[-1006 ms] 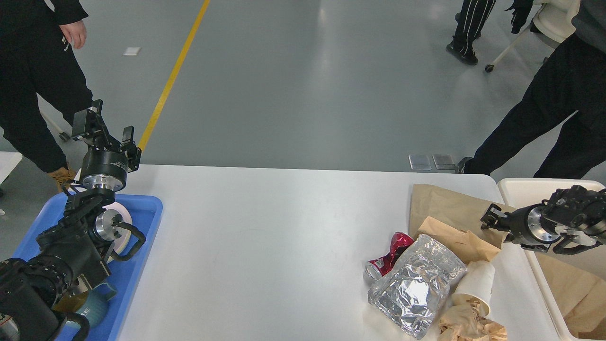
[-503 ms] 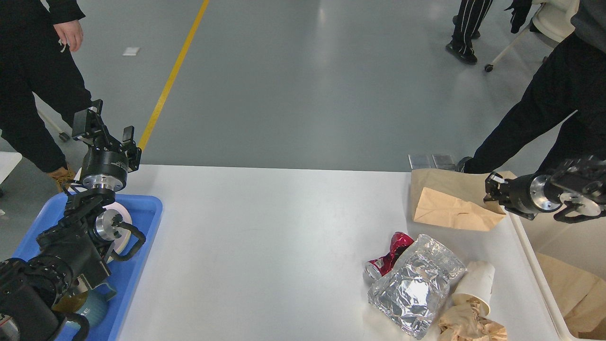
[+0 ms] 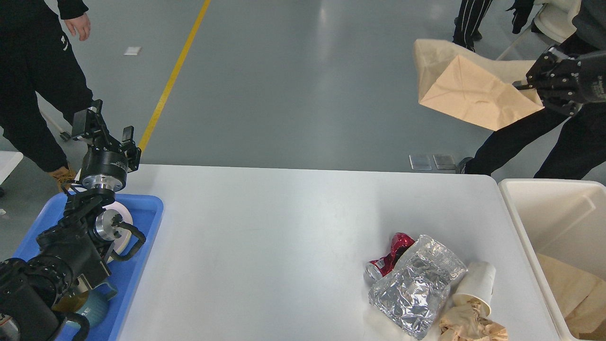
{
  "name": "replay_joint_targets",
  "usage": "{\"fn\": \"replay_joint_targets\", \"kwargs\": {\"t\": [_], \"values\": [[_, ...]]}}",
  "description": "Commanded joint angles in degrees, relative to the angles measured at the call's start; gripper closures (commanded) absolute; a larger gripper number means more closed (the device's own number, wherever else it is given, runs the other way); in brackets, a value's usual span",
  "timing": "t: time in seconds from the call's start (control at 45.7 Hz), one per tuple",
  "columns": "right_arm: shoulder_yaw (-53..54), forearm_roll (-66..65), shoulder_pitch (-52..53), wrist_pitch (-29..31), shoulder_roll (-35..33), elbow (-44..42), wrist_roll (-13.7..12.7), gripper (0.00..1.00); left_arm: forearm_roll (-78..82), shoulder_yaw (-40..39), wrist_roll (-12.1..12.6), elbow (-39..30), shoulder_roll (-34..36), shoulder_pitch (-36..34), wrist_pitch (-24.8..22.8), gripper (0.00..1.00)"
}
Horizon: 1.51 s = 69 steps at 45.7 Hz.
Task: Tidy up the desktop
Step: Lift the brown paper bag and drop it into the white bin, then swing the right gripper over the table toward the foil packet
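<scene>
In the head view, the right gripper (image 3: 530, 85) has swung up from counter level to high at the far right, carrying a brown paper bag (image 3: 468, 92) that lay on the counter (image 3: 265, 227) a second ago; its fingers are pinched shut on the bag's right edge and the bag hangs clear of everything. That probably means one piece of litter is off the surface and headed for the cream bin (image 3: 544, 213) just beside the counter's right end, which already holds brown paper. The left gripper (image 3: 102, 124) has not moved: it hovers above the far end of the blue tray (image 3: 149, 213) at the left, fingers spread apart and empty. The counter is a wide, smooth white top with rounded corners, filling the middle, mostly bare. Near its right end a cluster remains: a crushed red can (image 3: 390, 258), a foil pouch (image 3: 414, 289), a paper cup (image 3: 478, 282) and crumpled paper (image 3: 468, 324).
</scene>
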Motion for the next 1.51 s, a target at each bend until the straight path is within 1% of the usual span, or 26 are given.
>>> {"fn": "replay_joint_targets", "kwargs": {"t": [0.0, 0.087, 0.306, 0.503, 0.656, 0.678, 0.721, 0.743, 0.765, 0.874, 1.115, 1.202, 1.29, 1.334, 1.399, 1.443, 1.487], "values": [[0.22, -0.03, 0.75, -1.07, -1.41, -1.07, 0.01, 1.0, 0.01, 0.06, 0.01, 0.0, 0.0, 0.0, 0.0, 0.04], [-1.01, -0.03, -1.97, -5.37, -2.03, -3.0, 0.01, 1.0, 0.01, 0.06, 0.01, 0.0, 0.0, 0.0, 0.0, 0.04], [-0.05, 0.14, -19.98, -17.77, -4.14, -10.91, 0.09, 1.0, 0.01, 0.06, 0.01, 0.0, 0.0, 0.0, 0.0, 0.04], [1.45, 0.06, -33.96, -26.47, -4.67, -11.53, 0.09, 1.0, 0.01, 0.06, 0.01, 0.0, 0.0, 0.0, 0.0, 0.04], [1.71, -0.03, -42.31, -33.41, -2.56, -11.88, 0.09, 1.0, 0.01, 0.06, 0.01, 0.0, 0.0, 0.0, 0.0, 0.04], [1.63, -0.03, -43.28, -34.55, -2.03, -11.97, 0.18, 0.86, 0.01, 0.06, 0.01, 0.0, 0.0, 0.0, 0.0, 0.04], [1.54, -0.03, -45.21, -37.28, -1.07, -12.67, 0.18, 0.42, 0.01, -0.03, 0.01, 0.0, 0.0, 0.0, 0.0, 0.04], [1.54, -0.03, -46.09, -39.21, -0.54, -13.72, 0.35, 0.09, 0.01, -0.03, 0.01, 0.0, 0.0, 0.0, 0.0, 0.04], [1.62, -0.03, -46.45, -40.27, -0.19, -14.77, 0.36, 0.0, 0.01, 0.06, 0.01, 0.0, 0.0, 0.0, 0.0, 0.04], [1.98, -0.03, -47.94, -41.51, 2.45, -17.33, 0.36, 0.0, 0.01, 0.06, 0.01, 0.0, 0.0, 0.0, 0.0, 0.04], [1.71, -0.03, -47.6, -41.51, 3.86, -16.81, 0.36, 0.0, 0.01, 0.06, 0.01, 0.0, 0.0, 0.0, 0.0, 0.04], [0.84, -0.12, -44.88, -41.42, 5.53, -16.81, 0.36, 0.0, 0.01, 0.06, 0.01, 0.0, 0.0, 0.0, 0.0, 0.04], [-1.53, -0.12, -39.96, -40.99, 6.41, -16.46, 0.36, 0.0, 0.01, 0.06, 0.01, 0.0, 0.0, 0.0, 0.0, 0.04], [-4.08, -0.12, -36.63, -39.93, 7.28, -16.37, 0.36, 0.0, 0.01, 0.06, 0.01, 0.0, 0.0, 0.0, 0.0, 0.04], [-8.47, 0.06, -30.92, -36.78, 9.04, -15.75, 0.36, 0.0, 0.01, 0.06, 0.01, 0.0, 0.0, 0.0, 0.0, 0.04], [-11.02, 0.14, -26.96, -33.62, 9.92, -14.88, 0.36, 0.0, 0.01, 0.06, 0.01, 0.0, 0.0, 0.0, 0.0, 0.04], [-13.31, 0.41, -21.78, -29.05, 11.41, -13.21, 0.36, 0.0, 0.01, 0.06, 0.01, 0.0, 0.0, 0.0, 0.0, 0.04]]}}
